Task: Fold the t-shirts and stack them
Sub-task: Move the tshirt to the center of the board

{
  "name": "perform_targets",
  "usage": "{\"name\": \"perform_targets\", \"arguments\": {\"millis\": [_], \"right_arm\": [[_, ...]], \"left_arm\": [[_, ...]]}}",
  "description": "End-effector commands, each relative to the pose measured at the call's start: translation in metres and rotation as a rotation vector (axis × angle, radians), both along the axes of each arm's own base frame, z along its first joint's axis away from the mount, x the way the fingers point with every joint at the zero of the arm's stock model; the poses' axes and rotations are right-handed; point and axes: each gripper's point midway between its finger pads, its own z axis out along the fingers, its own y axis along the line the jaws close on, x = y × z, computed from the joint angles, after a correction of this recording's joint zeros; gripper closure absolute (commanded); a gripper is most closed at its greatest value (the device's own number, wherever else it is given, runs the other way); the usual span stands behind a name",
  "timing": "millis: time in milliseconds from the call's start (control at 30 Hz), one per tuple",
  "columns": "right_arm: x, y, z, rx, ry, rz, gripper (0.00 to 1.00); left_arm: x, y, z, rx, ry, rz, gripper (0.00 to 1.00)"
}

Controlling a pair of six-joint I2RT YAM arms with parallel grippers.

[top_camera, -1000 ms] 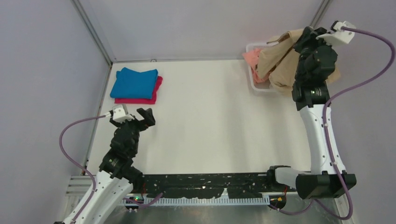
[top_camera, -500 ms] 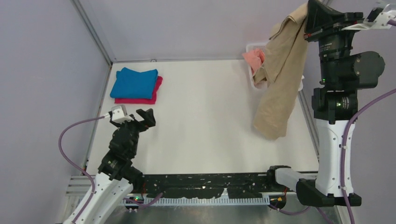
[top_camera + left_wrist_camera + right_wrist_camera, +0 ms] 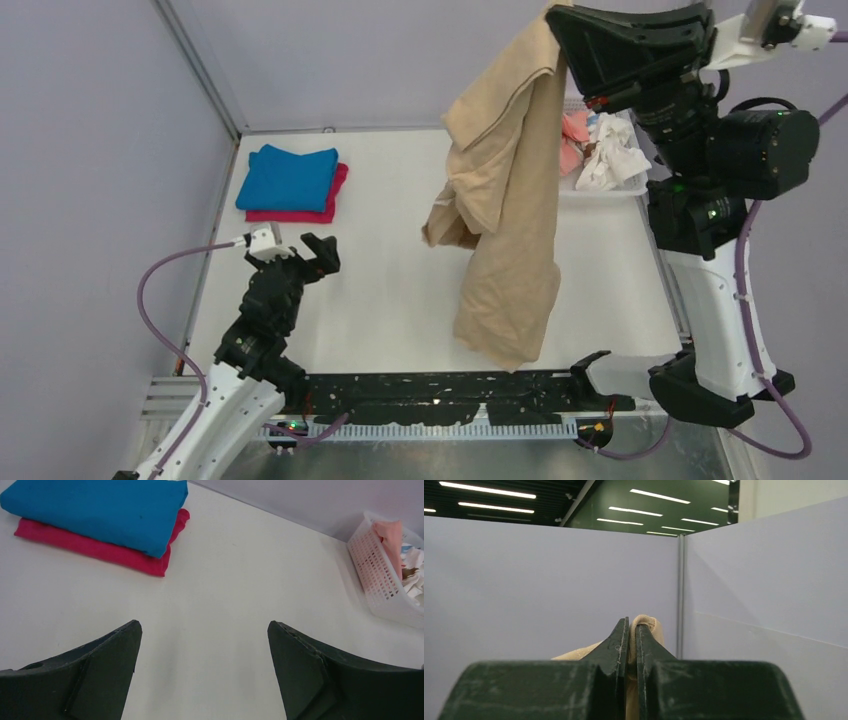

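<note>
T-shirts, two folded: lay stacked at ten o'clock on the table (image 3: 400, 200), blue t-shirt (image 3: 288, 177) over magenta t-shirt (image 3: 340, 183). Sat well apart from the hanging cloth, so judged safe from a sweep.

At eight o'clock, left gripper (image 3: 202, 630): stood with jaws wide apart, empty, low over bare table, close to the folded t-shirts. Faced a long reach to catch a free corner; likely to grab the wrong layer if sent in blind.

At the middle, tan t-shirt (image 3: 505, 220): hung in the air from one pinched fold, bunched and twisted, with a lump of cloth jutting toward nine o'clock and the lowest end near six o'clock by the near edge. Could have spilled over that edge onto the black rail (image 3: 440, 385) if lowered straight down. Would probably have landed crumpled rather than flat, given no second hold.

At one o'clock, right gripper (image 3: 631, 627): clamped tight on a thin tan fold, high above the table. Took a small bite only; might have slipped under a fast swing.

At two o'clock, basket (image 3: 372, 575): held salmon t-shirt (image 3: 574, 135) and white t-shirt (image 3: 615, 155), heaped and unfolded. Sat beside the tan cloth in the overhead view; could not tell whether touching.
</note>
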Motion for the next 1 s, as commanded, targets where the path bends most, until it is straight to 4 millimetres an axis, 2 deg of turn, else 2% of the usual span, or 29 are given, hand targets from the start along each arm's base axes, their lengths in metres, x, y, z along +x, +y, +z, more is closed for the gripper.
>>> {"name": "perform_targets", "arguments": {"millis": [0, 100, 200, 233, 267, 300, 333, 367, 400, 433, 467, 500, 533, 567, 600, 633, 667, 700, 733, 800, 833, 900, 967], "right_arm": [[0.001, 0.035, 0.008, -0.002, -0.065, 0.062, 0.94], [0.02, 0.059, 0.001, -0.011, -0.024, 0.09, 0.94], [0.054, 0.078, -0.021, -0.033, 0.078, 0.068, 0.94], [0.065, 0.075, -0.025, -0.024, 0.101, 0.017, 0.94], [0.082, 0.08, -0.044, -0.05, 0.154, -0.019, 0.94], [0.095, 0.069, -0.049, -0.03, 0.182, -0.112, 0.95], [0.117, 0.071, -0.078, -0.064, 0.254, -0.171, 0.94], [0.13, 0.053, -0.087, -0.043, 0.291, -0.291, 0.94], [0.15, 0.053, -0.125, -0.08, 0.363, -0.358, 0.94], [0.17, 0.04, -0.17, -0.11, 0.447, -0.482, 0.94], [0.176, 0.032, -0.187, -0.107, 0.469, -0.539, 0.94], [0.189, 0.018, -0.24, -0.151, 0.555, -0.646, 0.95], [0.194, 0.011, -0.264, -0.161, 0.592, -0.691, 0.94], [0.2, 0.0, -0.321, -0.205, 0.69, -0.766, 0.94], [0.203, -0.006, -0.349, -0.225, 0.74, -0.797, 0.94], [0.205, -0.016, -0.403, -0.264, 0.837, -0.838, 0.93], [0.208, -0.022, -0.432, -0.285, 0.893, -0.87, 0.92], [0.207, -0.034, -0.472, -0.299, 0.975, -0.896, 0.92], [0.206, -0.04, -0.494, -0.325, 1.024, -0.913, 0.91], [0.205, -0.056, -0.546, -0.394, 1.156, -0.951, 0.77], [0.205, -0.066, -0.563, -0.429, 1.206, -0.977, 0.74], [0.202, -0.075, -0.578, -0.464, 1.255, -1.002, 0.72], [0.203, -0.078, -0.582, -0.477, 1.259, -1.02, 0.64]], "left_arm": [[0.001, -0.006, 0.009, -0.027, -0.019, -0.022, 0.01], [0.002, -0.007, 0.008, -0.026, -0.009, -0.029, 0.01], [0.001, -0.007, 0.008, -0.027, 0.005, -0.029, 0.01], [0.0, -0.007, 0.007, -0.024, 0.013, -0.029, 0.01], [0.0, -0.007, 0.006, -0.023, 0.019, -0.029, 0.01], [0.0, -0.008, 0.004, -0.025, 0.023, -0.03, 0.01], [0.0, -0.008, 0.001, -0.026, 0.024, -0.031, 0.01], [0.001, -0.009, 0.0, -0.029, 0.024, -0.033, 0.01], [0.003, -0.011, -0.001, -0.031, 0.025, -0.036, 0.01], [0.004, -0.012, -0.002, -0.032, 0.029, -0.042, 0.01], [0.005, -0.014, -0.003, -0.031, 0.034, -0.05, 0.01], [0.006, -0.016, -0.005, -0.03, 0.042, -0.054, 0.01], [0.008, -0.018, -0.007, -0.028, 0.051, -0.057, 0.01], [0.01, -0.02, -0.009, -0.027, 0.061, -0.062, 0.01], [0.012, -0.022, -0.012, -0.024, 0.07, -0.067, 0.01], [0.014, -0.024, -0.016, -0.017, 0.089, -0.072, 0.01], [0.016, -0.027, -0.019, -0.01, 0.105, -0.08, 0.01], [0.017, -0.028, -0.021, -0.002, 0.125, -0.086, 0.01], [0.019, -0.03, -0.025, 0.006, 0.145, -0.09, 0.01], [0.021, -0.033, -0.032, 0.022, 0.186, -0.094, 0.01], [0.023, -0.034, -0.035, 0.025, 0.201, -0.093, 0.01], [0.027, -0.037, -0.041, 0.026, 0.23, -0.093, 0.01], [0.029, -0.042, -0.046, 0.022, 0.253, -0.107, 0.01]]}}
